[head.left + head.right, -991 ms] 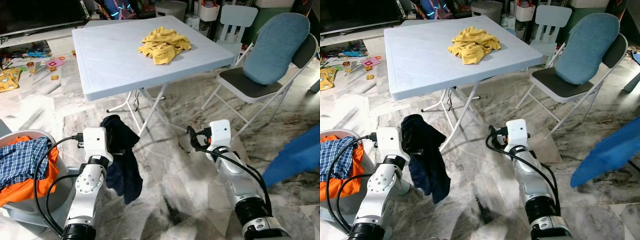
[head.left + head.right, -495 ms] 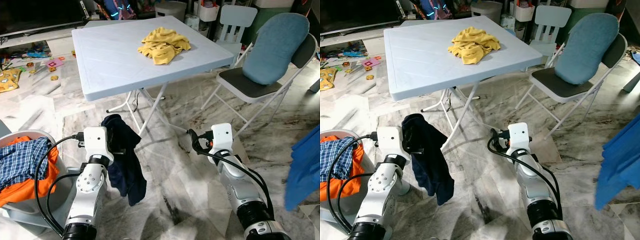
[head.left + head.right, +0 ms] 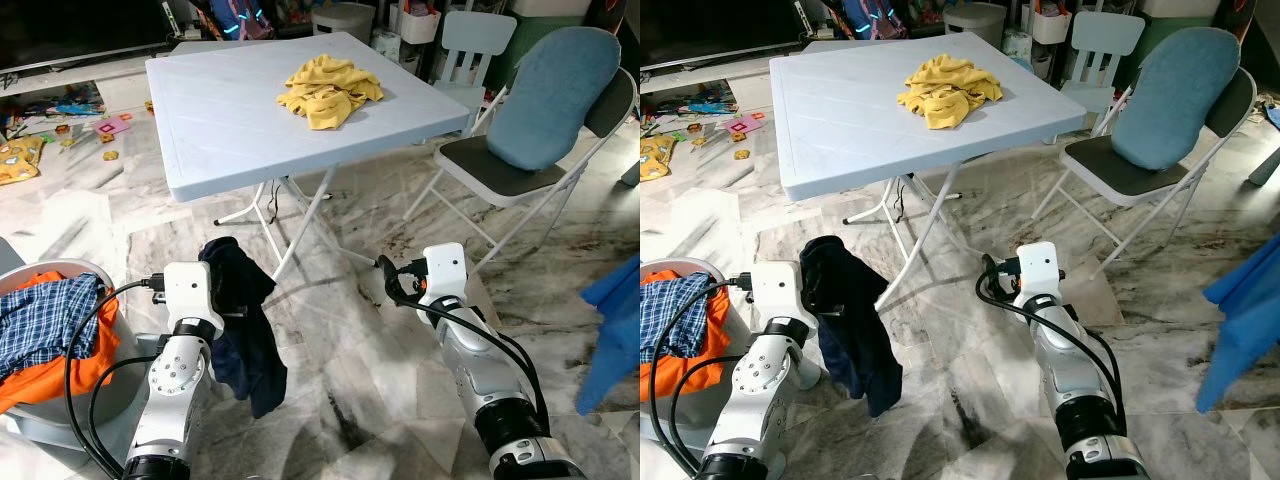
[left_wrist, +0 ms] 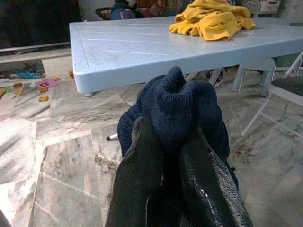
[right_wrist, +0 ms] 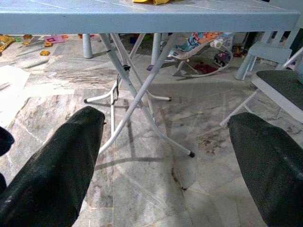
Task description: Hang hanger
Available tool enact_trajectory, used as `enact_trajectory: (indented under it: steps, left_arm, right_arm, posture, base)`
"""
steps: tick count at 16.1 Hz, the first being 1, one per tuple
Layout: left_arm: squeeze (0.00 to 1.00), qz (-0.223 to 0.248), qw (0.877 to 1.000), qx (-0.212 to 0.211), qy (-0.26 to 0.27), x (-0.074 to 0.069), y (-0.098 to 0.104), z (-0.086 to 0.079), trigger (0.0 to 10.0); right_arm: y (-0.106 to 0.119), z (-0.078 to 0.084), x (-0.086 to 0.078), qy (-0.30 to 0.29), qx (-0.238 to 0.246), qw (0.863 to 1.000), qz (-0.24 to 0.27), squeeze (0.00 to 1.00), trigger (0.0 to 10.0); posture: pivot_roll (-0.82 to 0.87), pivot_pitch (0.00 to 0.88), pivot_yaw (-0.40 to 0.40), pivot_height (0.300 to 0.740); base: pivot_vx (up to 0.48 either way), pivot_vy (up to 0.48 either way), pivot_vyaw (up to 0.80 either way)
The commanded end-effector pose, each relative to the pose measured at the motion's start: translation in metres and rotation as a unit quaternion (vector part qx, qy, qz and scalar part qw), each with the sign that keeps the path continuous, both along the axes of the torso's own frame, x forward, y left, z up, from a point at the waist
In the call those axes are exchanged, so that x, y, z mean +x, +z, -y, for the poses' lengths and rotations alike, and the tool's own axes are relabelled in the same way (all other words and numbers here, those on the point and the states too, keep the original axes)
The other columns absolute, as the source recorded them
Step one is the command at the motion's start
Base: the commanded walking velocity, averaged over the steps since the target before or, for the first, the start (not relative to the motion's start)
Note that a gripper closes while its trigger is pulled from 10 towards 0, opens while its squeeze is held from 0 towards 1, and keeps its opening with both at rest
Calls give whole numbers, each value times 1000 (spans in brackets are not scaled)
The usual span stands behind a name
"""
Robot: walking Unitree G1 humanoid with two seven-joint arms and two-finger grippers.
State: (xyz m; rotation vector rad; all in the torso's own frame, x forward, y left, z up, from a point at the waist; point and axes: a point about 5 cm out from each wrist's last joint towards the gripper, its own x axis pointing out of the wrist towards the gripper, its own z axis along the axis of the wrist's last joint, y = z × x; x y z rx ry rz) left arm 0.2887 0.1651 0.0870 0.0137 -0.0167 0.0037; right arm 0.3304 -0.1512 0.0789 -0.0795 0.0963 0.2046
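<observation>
A dark navy garment (image 3: 240, 325) hangs from my left gripper (image 3: 222, 292), low over the marble floor in front of the table. In the left wrist view the two black fingers (image 4: 142, 161) are shut on a bunched fold of this navy garment (image 4: 180, 106). My right gripper (image 3: 392, 284) is held low to the right, near the table's legs. Its fingers (image 5: 61, 161) stand wide open in the right wrist view with nothing between them. A blue cloth (image 3: 612, 330) hangs at the right edge of the view.
A light blue folding table (image 3: 220, 120) stands ahead with a yellow cloth (image 3: 328, 88) on it. A folding chair with a blue cushion (image 3: 550, 95) is at the right. A laundry basket of plaid and orange clothes (image 3: 45, 335) sits at my left. Toys litter the far left floor.
The blue cloth at the right has swung toward the right edge and shows narrower. My left gripper with the navy garment has sunk slightly. The right gripper has barely moved.
</observation>
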Motion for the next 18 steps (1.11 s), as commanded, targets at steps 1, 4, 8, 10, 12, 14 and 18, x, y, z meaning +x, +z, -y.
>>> enact_trajectory:
  steps: [1, 4, 8, 10, 12, 14, 18]
  left_arm:
    - [0, 19, 1000, 4, 0, 5, 9, -2, 10000]
    - [0, 18, 1000, 3, -14, 8, 9, 4, 10000]
    - [0, 17, 1000, 6, -8, 4, 8, -2, 10000]
    - [0, 18, 1000, 10, -8, 4, 9, -3, 10000]
    - [0, 19, 1000, 14, -9, 3, 9, -5, 10000]
    - [0, 20, 1000, 16, -11, 3, 10, -5, 10000]
    - [0, 23, 999, 24, -21, 8, 13, -5, 10000]
  right_arm:
    - [6, 2, 1, -6, 3, 1000, 15, 0, 10000]
    - [-4, 10, -10, -18, 1, 1000, 4, 0, 10000]
    - [0, 2, -4, -9, 5, 1000, 6, 0, 10000]
    - [3, 1, -1, -9, 7, 1000, 9, 0, 10000]
    - [2, 1, -2, -12, 8, 1000, 9, 0, 10000]
    - [1, 1, -3, -14, 9, 1000, 8, 0, 10000]
    - [0, 2, -3, -20, 12, 1000, 8, 0, 10000]
  posture:
    - [-66, 0, 44, 740]
    - [-72, 0, 51, 740]
    - [-49, 0, 42, 740]
    - [-40, 0, 44, 740]
    - [-38, 0, 51, 740]
    - [-38, 0, 57, 740]
    - [-48, 0, 73, 740]
  base:
    - [0, 0, 0]
    - [0, 0, 0]
    - [0, 0, 0]
    - [0, 0, 0]
    - [0, 0, 0]
    - [0, 0, 0]
    - [0, 0, 0]
